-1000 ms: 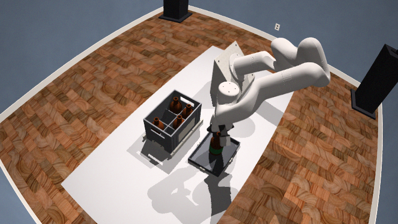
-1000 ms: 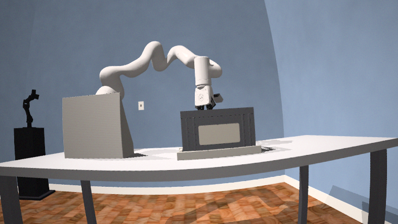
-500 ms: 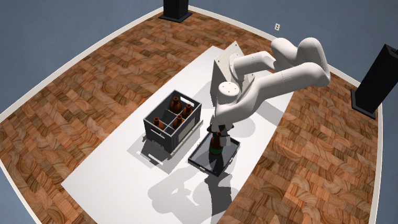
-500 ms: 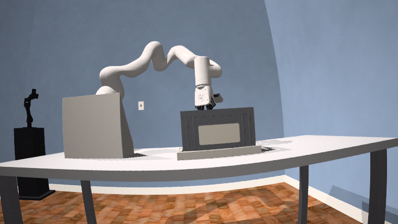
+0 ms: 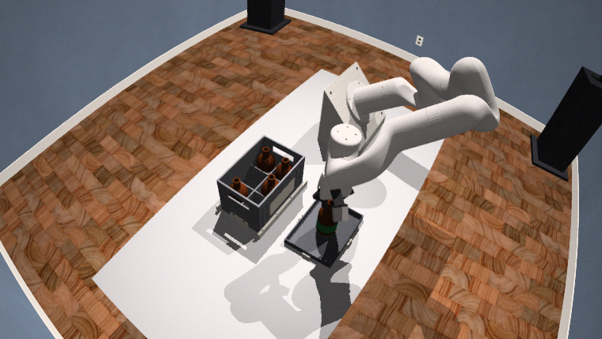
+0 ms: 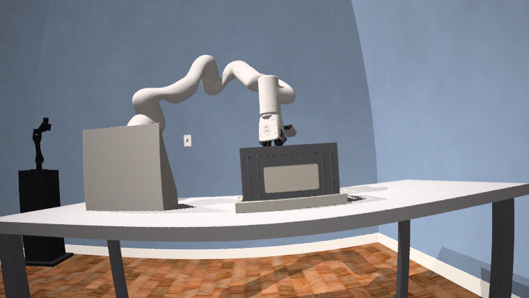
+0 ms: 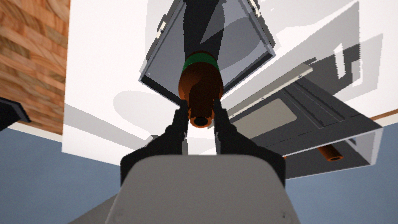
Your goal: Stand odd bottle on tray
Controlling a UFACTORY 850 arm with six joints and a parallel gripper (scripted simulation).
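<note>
1. the pincer [image 5: 331,203] [image 6: 271,144] [image 7: 200,107] is part-way open, its two fingers pinching the brown bottle [image 5: 326,218] [image 7: 200,84] at the neck, one finger on either side.
2. in the wrist view the round mouth of that bottle pokes out between the fingers, towards the palm, and the wider shoulder lies beyond the tips.
3. this bottle is about upright inside the outline of the tray [image 5: 305,251] [image 7: 159,91], its green band low on the body. whether its base bears fully on the tray floor, i cannot tell.
4. the tray lies on the white bench [image 5: 168,260] [image 6: 425,192] [image 7: 97,60], near the crate but apart from it. from the exterior side the crate hides both tray and held bottle.
5. the dark grey crate [image 5: 240,215] [image 6: 288,153] [image 7: 320,118] stands upright on the bench, with a pale strip [image 5: 283,208] [image 6: 292,203] [image 7: 265,96] along its foot.
6. four more brown bottles stand in the crate, in separate compartments: one [image 5: 265,161], a second [image 5: 284,169], a third [image 5: 270,184] and a fourth [image 5: 237,188].
7. the white arm [image 5: 429,122] [image 6: 240,70] arches across from its pedestal [image 5: 322,135] [image 6: 122,166], and the pincer points downward.

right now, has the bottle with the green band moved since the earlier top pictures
No visible shift: in the top view the bottle with the green band keeps the same place against the rim of the tray.
</note>
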